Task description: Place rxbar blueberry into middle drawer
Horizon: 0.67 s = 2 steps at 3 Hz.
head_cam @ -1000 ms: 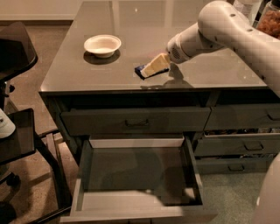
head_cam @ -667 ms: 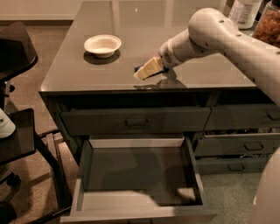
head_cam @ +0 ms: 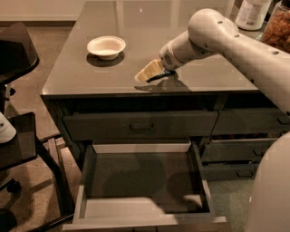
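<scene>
My gripper [head_cam: 146, 75] hangs low over the front edge of the dark countertop [head_cam: 90, 72], above the drawers. Its pale fingers [head_cam: 152, 69] are open over the rxbar blueberry [head_cam: 158, 77], which shows only as a thin dark strip under them. The middle drawer [head_cam: 136, 177] is pulled wide open below, with pale walls and a bare floor. It lies straight under and slightly left of the gripper. My white arm reaches in from the right.
A white bowl [head_cam: 106, 46] sits at the counter's back left. The shallow top drawer [head_cam: 140, 126] is closed. Narrower drawers [head_cam: 244, 149] fill the right column. A bottle [head_cam: 251, 13] and a jar [head_cam: 278, 25] stand at the back right. A black chair [head_cam: 18, 50] stands left.
The gripper has moved left and a little toward the counter's front edge. The drawer and bowl have not moved.
</scene>
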Motion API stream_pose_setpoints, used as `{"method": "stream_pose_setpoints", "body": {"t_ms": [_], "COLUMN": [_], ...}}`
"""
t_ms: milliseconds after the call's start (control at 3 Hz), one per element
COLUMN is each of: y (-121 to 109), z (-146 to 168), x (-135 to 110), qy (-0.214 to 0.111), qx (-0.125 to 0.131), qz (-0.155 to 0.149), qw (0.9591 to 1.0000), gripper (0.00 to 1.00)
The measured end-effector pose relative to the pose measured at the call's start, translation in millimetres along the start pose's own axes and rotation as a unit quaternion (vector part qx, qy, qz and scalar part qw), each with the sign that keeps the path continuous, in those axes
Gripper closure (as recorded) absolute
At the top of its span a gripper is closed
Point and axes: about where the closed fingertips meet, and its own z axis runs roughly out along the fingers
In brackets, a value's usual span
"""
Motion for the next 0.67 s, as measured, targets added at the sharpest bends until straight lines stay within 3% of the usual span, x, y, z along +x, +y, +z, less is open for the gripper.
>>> {"method": "stream_pose_setpoints", "body": {"t_ms": [333, 667], "y": [-3, -6], "z": [6, 4], "x": [9, 21], "qy": [0.012, 0.021], "qx": [0.003, 0.010], "qz": [0.011, 0.025], "qw": [0.9999, 0.9994], "gripper": [0.01, 0.20]}}
